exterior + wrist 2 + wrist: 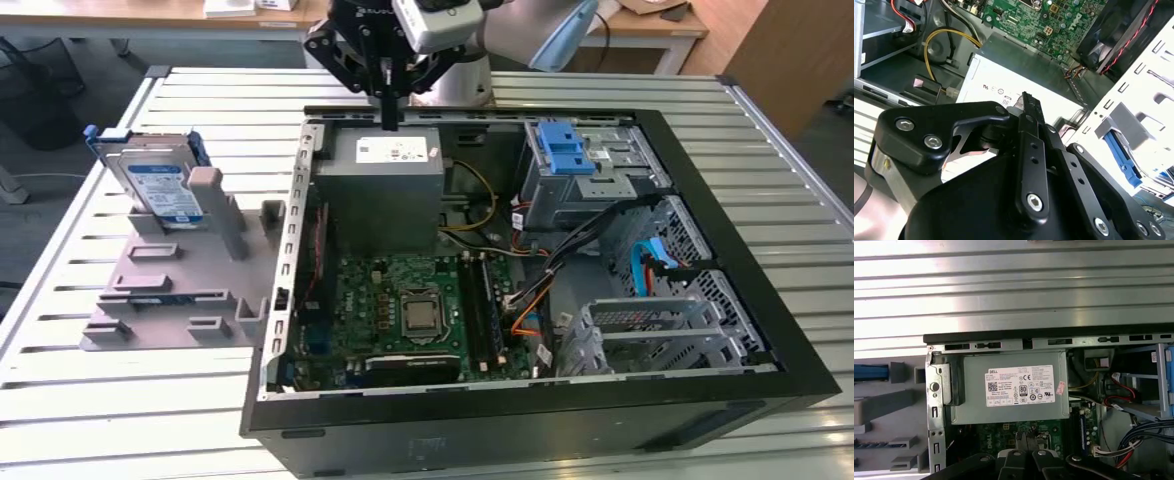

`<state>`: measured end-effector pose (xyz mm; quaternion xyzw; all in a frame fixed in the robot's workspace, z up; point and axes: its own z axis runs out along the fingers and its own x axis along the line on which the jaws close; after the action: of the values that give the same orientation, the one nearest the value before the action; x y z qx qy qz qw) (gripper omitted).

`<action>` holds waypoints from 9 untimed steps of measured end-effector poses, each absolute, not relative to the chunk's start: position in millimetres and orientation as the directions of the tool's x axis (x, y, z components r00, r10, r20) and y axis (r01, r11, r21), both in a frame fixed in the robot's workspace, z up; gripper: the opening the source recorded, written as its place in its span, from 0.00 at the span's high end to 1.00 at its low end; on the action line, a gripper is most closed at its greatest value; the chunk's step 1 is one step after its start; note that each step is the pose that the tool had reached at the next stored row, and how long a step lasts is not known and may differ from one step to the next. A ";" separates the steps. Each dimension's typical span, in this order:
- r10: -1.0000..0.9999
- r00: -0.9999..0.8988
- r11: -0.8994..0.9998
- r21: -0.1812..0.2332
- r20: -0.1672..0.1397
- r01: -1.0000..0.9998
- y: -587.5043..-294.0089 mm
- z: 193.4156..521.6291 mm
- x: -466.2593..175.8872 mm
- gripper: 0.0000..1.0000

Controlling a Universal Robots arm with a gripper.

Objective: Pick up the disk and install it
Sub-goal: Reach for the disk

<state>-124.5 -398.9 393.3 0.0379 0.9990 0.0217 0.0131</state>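
The disk (158,185) stands upright on edge in a grey holder (174,290) on the table, at the exterior view's left of the open computer case. It is silver-grey with a white-and-blue label and a blue bracket. Its blue edge (869,372) shows in the first wrist view. My gripper (390,118) hangs over the case's back edge, above the grey power supply box (387,175), well apart from the disk. Its black fingers are shut together with nothing between them, as both wrist views show (1026,97) (1026,440).
The open black computer case (534,400) lies on a slatted metal table (80,400). Inside are a green motherboard (414,300), loose cables (534,290) and a grey drive cage with a blue latch (574,150) at the back right. Desks stand behind the table.
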 end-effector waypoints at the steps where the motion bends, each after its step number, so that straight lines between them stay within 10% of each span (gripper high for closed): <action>1: 0.076 -0.997 0.996 0.044 -0.024 0.075 -398.9 393.2 -124.6 0.89; 9: 0.076 -0.997 0.996 0.044 -0.024 0.075 -398.9 393.1 -126.8 0.89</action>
<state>-126.8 -398.9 393.1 0.0379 0.9990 0.0217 0.0131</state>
